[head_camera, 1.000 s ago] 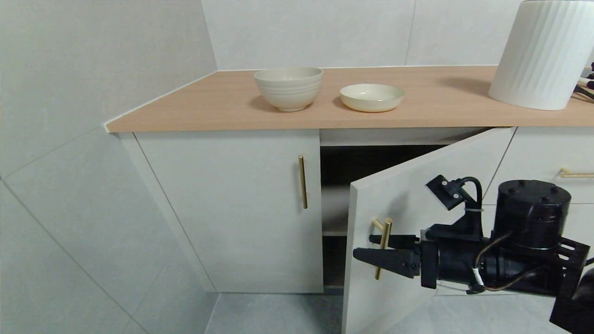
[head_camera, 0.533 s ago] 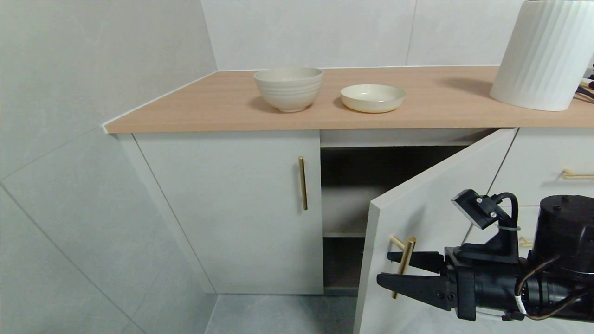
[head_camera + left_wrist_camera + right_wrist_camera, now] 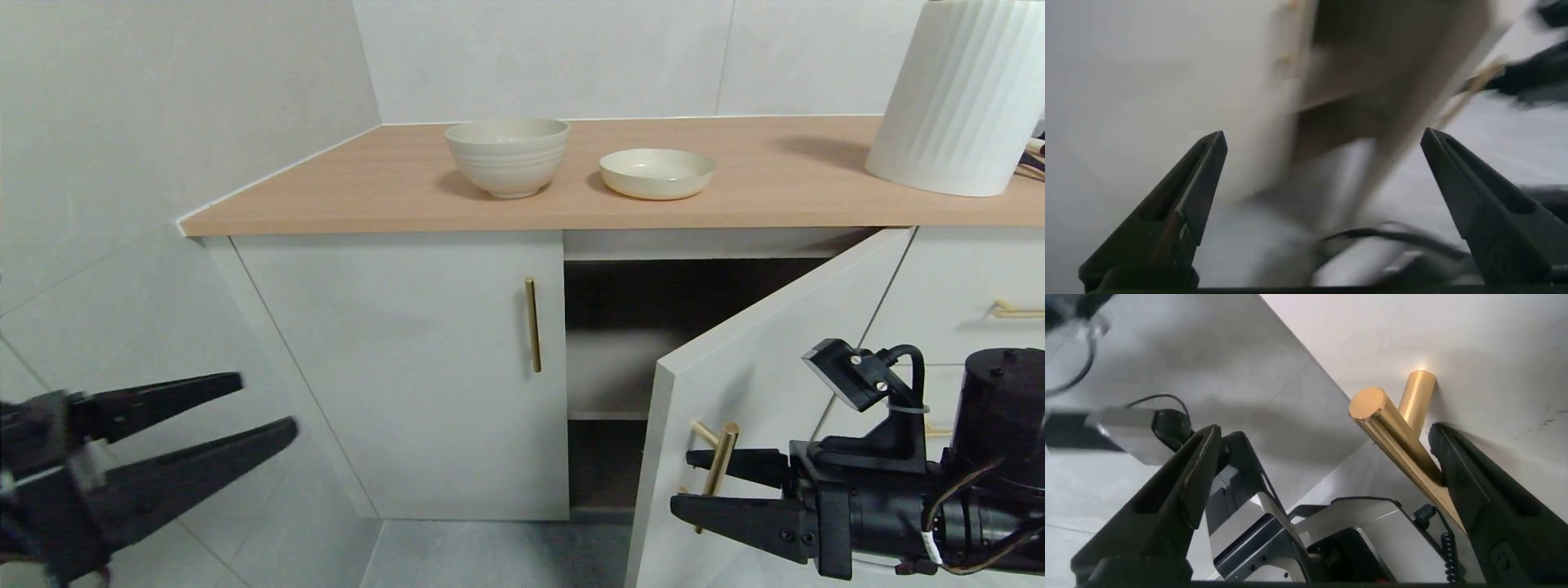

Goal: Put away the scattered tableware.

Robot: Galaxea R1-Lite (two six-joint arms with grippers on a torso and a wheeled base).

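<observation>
Two pieces, bowl (image 3: 507, 155) and dish (image 3: 657, 172), were left unstored toward the left end of the bench (image 3: 367, 196). The cabinet door (image 3: 759, 343) was opened, its handle (image 3: 720, 457) straddled by the parted jaws of the right gripper (image 3: 682, 482). The left gripper (image 3: 268, 404) was spread, empty.

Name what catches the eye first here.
The half-open cabinet door at lower right stands out, its brass handle inside the open right gripper. On the wooden counter above sit a ribbed bowl and, right of it, a shallow dish. The open left gripper hangs at lower left.
</observation>
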